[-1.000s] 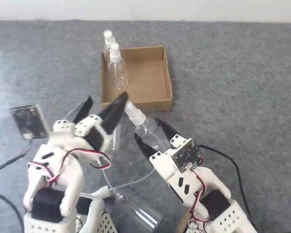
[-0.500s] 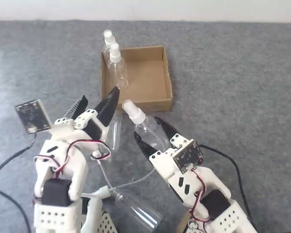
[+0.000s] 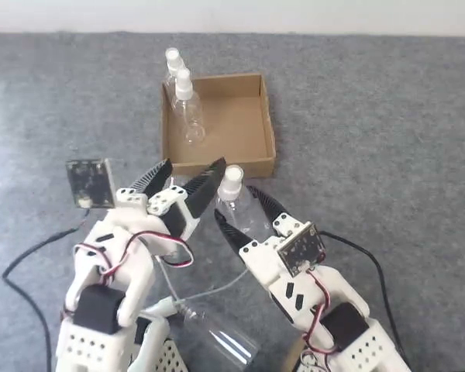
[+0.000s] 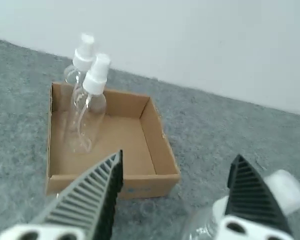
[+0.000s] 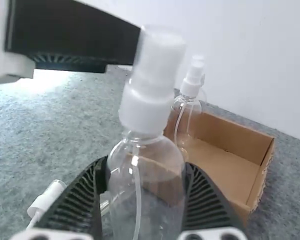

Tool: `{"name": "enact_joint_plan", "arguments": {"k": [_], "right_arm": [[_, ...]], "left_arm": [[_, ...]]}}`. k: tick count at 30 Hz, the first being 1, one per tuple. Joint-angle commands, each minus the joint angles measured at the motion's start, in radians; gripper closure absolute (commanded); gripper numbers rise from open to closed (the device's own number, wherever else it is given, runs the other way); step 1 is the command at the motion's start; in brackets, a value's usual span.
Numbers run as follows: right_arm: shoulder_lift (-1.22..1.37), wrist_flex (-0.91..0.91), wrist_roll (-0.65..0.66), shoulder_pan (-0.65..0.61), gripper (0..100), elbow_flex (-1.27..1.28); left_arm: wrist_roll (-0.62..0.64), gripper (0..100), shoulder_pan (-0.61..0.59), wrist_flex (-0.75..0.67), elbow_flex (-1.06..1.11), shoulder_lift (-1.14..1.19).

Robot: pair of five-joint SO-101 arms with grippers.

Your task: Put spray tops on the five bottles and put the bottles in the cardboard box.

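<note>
The right gripper [image 3: 235,206] clamps the upright clear plastic bottle with white spray top [image 5: 145,172] mid-frame; the left gripper [image 3: 194,166], jaws spread, is just left.

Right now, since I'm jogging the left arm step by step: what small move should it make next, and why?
Probably shift the left hand sideways until the spray top sits between its fingers. The hand is open, and the top stands just outside one finger, on the bottle that the right hand holds upright. Only then could it grip the top.
</note>
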Motion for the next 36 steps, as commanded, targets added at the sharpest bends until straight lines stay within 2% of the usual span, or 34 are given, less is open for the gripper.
{"name": "enact_joint_plan", "arguments": {"k": [1,4,11,23,26,31,36], "right_arm": [[-0.010,-0.015,-0.003,0.004,98.9,0.021],[-0.008,-0.013,-0.003,0.004,98.9,0.021],[-0.007,-0.013,-0.003,0.004,99.1,0.021],[-0.013,-0.019,-0.009,0.004,98.9,0.021],[-0.015,-0.024,-0.009,0.004,98.9,0.021],[-0.016,-0.025,-0.009,0.004,98.9,0.021],[-0.016,-0.025,-0.009,0.008,98.9,0.021]], "left_arm": [[-0.012,68,0.009,0.000,-0.010,-0.009],[-0.011,68,0.003,0.000,-0.012,-0.009],[0.018,68,-0.103,0.005,-0.061,-0.009],[0.032,68,-0.100,0.000,-0.033,-0.009],[0.014,68,-0.061,0.008,-0.031,-0.009],[-0.117,68,0.060,0.003,0.016,-0.009],[-0.123,68,0.097,0.009,0.019,-0.009]]}}
